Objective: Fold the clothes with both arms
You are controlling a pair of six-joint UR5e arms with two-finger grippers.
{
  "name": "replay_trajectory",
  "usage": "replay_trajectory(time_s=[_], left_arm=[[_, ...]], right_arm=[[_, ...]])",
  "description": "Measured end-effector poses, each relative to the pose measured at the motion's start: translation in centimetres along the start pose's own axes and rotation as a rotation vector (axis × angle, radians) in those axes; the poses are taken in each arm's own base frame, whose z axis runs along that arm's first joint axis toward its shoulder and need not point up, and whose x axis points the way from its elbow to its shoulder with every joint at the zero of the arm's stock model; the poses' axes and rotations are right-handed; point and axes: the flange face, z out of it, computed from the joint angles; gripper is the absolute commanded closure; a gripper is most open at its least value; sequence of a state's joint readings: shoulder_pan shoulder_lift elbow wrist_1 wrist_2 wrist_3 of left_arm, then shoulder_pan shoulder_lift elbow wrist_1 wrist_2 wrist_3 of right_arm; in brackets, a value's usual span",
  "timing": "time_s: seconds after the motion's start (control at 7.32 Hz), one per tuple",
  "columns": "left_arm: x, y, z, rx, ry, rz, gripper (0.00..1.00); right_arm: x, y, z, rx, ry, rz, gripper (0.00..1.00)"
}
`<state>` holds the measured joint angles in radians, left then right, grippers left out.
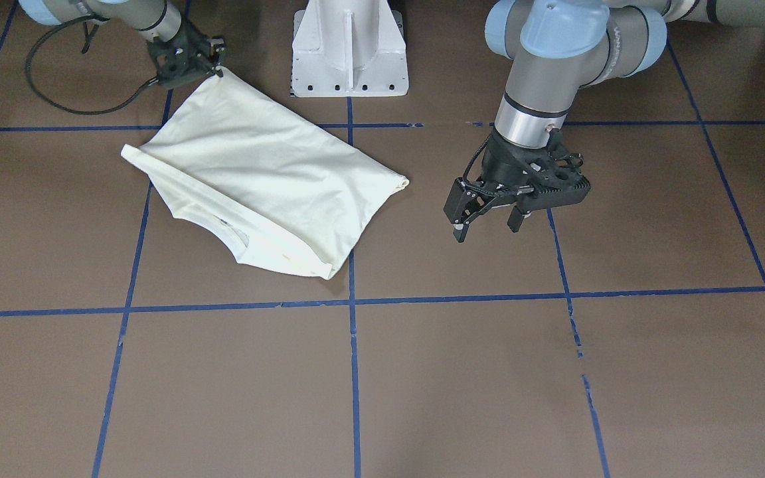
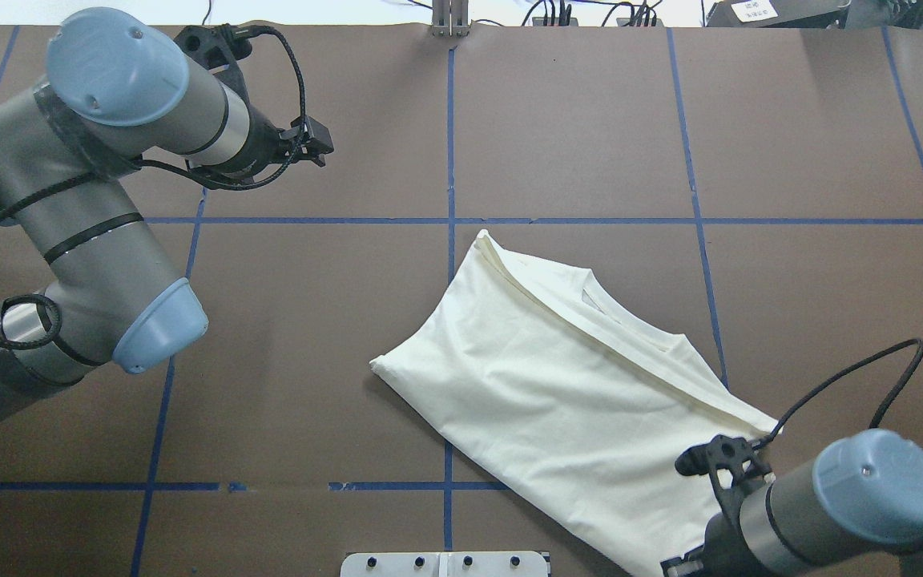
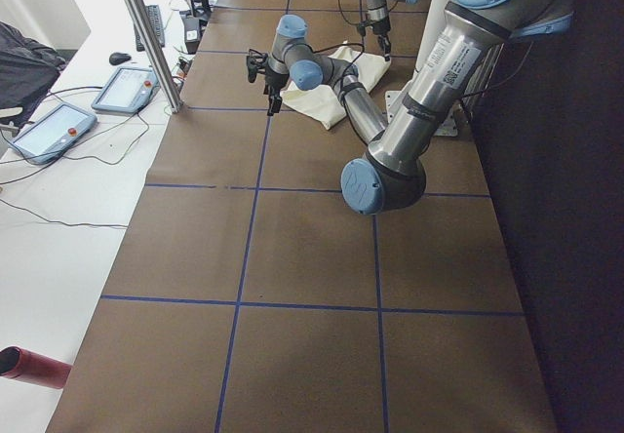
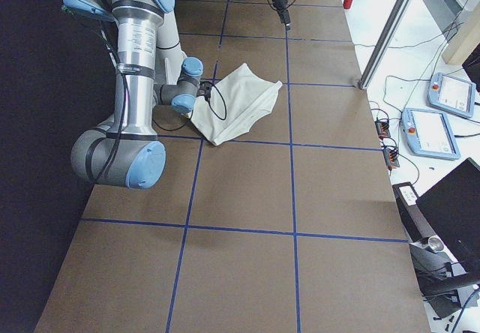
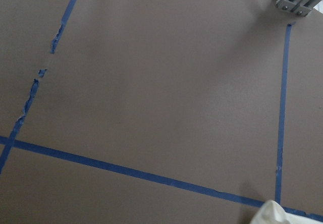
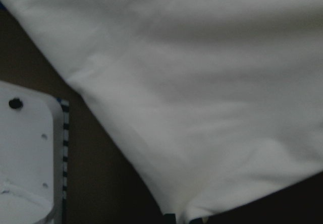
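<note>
Your black two-finger right gripper (image 1: 215, 65) grasps a corner of the folded cream-white T-shirt (image 1: 263, 179) at the brown worktop's (image 1: 422, 385) robot-side edge; the left gripper (image 1: 487, 230) hangs released.

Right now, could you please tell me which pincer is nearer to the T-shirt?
Right. The right pincer grips the T-shirt at its corner by the white pedestal; the left pincer hangs open beside the opposite corner, not touching.
</note>
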<state>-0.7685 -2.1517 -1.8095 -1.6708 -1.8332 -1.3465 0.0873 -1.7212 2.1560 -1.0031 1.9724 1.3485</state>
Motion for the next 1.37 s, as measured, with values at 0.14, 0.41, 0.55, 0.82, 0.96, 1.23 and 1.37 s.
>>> replay_trajectory(time_s=[0.14, 0.41, 0.55, 0.82, 0.96, 1.23, 1.37], left_arm=[[0.1, 0.2, -0.1, -0.002, 0.004, -0.001, 0.0], [1.0, 3.7, 0.4, -0.088, 0.022, -0.057, 0.01], [1.6, 7.9, 1.8, -0.162, 0.012, -0.123, 0.07], [3.1, 17.5, 4.6, -0.272, -0.036, -0.252, 0.18], [3.6, 20.2, 5.7, -0.296, -0.044, -0.299, 0.18], [4.1, 21.7, 8.3, -0.308, -0.031, -0.34, 0.24], [4.1, 21.8, 9.7, -0.304, -0.026, -0.345, 0.53]], right_arm=[[-1.6, 2.3, 1.0, 0.002, -0.037, -0.009, 0.0], [-3.3, -1.8, -2.8, 0.163, -0.162, 0.016, 0.0], [-3.9, -6.1, -6.7, 0.29, -0.221, 0.041, 0.0], [-2.8, -12.6, -14.8, 0.475, -0.277, 0.084, 0.0], [-2.0, -14.5, -17.4, 0.515, -0.287, 0.093, 0.0], [-0.8, -16.5, -19.4, 0.546, -0.284, 0.107, 0.0], [-0.5, -16.9, -19.7, 0.554, -0.28, 0.114, 0.0]])
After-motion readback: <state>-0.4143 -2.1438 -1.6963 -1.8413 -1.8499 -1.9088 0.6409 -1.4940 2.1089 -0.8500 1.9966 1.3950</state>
